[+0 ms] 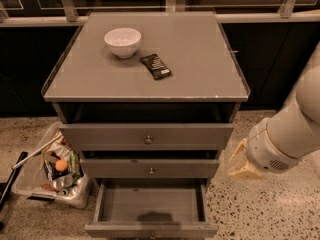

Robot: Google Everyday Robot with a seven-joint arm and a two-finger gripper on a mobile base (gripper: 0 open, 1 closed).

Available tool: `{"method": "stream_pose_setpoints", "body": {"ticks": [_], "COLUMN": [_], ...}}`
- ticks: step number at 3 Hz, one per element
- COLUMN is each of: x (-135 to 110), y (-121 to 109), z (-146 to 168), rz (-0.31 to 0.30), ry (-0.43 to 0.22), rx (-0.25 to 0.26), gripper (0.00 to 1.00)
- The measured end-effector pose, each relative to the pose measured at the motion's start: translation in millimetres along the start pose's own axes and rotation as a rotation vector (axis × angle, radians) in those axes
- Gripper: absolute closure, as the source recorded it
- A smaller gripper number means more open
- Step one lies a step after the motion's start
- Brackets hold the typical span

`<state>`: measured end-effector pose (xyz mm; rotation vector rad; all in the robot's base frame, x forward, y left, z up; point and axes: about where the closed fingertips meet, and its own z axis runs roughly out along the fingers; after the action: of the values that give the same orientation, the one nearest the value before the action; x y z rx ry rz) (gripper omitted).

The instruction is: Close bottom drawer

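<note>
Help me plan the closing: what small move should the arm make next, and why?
Probably swing the gripper left and down, to just in front of the bottom drawer's front panel. That drawer stands pulled far out, while the gripper hangs right of the cabinet, level with the middle drawer, touching nothing.

Your bottom drawer (127, 204) stands pulled out at the foot of the cabinet (200, 59), grey interior showing; the gripper (242, 162) hangs right of it.

A single camera looks steeply down from in front of the cabinet (200, 49), fairly near, facing the tabletop's front edge. The gripper (242, 163) hangs below the tabletop's front right corner.
</note>
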<state>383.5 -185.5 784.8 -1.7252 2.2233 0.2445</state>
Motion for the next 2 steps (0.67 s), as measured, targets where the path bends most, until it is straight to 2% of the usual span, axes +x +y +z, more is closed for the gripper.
{"method": "stream_pose_setpoints", "body": {"ticks": [1,2], "x": [-1.8,-0.5], "y": [2.7,6.2], "z": [10.7,60.6], "rz": [0.004,0.056], "ry": [-0.011,-0.047], "rx": [-0.019,-0.070], "gripper": [1.00,1.00]}}
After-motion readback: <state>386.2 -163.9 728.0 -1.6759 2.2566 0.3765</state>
